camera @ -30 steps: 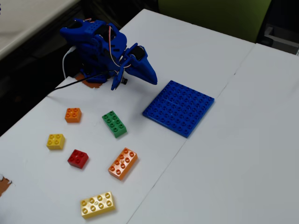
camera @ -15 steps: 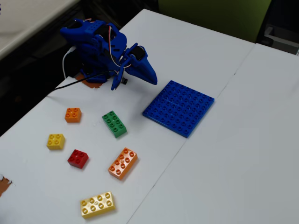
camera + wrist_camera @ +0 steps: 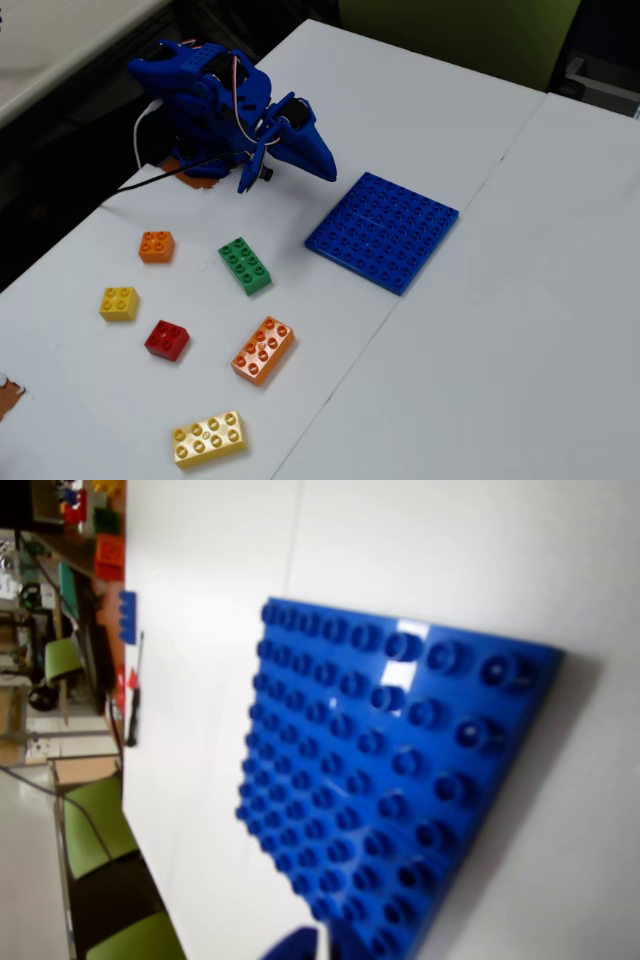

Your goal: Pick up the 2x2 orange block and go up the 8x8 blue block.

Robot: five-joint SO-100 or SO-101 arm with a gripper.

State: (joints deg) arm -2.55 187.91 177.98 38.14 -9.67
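Observation:
The 2x2 orange block (image 3: 156,245) sits on the white table at the left of the fixed view, untouched; the wrist view does not show it. The 8x8 blue block (image 3: 383,232) lies flat in the table's middle and fills the wrist view (image 3: 380,780), blurred. My blue arm is folded at the top left of the fixed view. The gripper (image 3: 286,180) hangs above the table between the two, left of the baseplate, with its jaws nearly closed and nothing in them. Only a blue fingertip (image 3: 295,947) shows at the wrist view's bottom edge.
In the fixed view, loose bricks lie near the orange block: a yellow square (image 3: 118,302), a red one (image 3: 166,340), a green one (image 3: 245,265), a long orange one (image 3: 263,349) and a long yellow one (image 3: 208,438). The table's left edge is close by.

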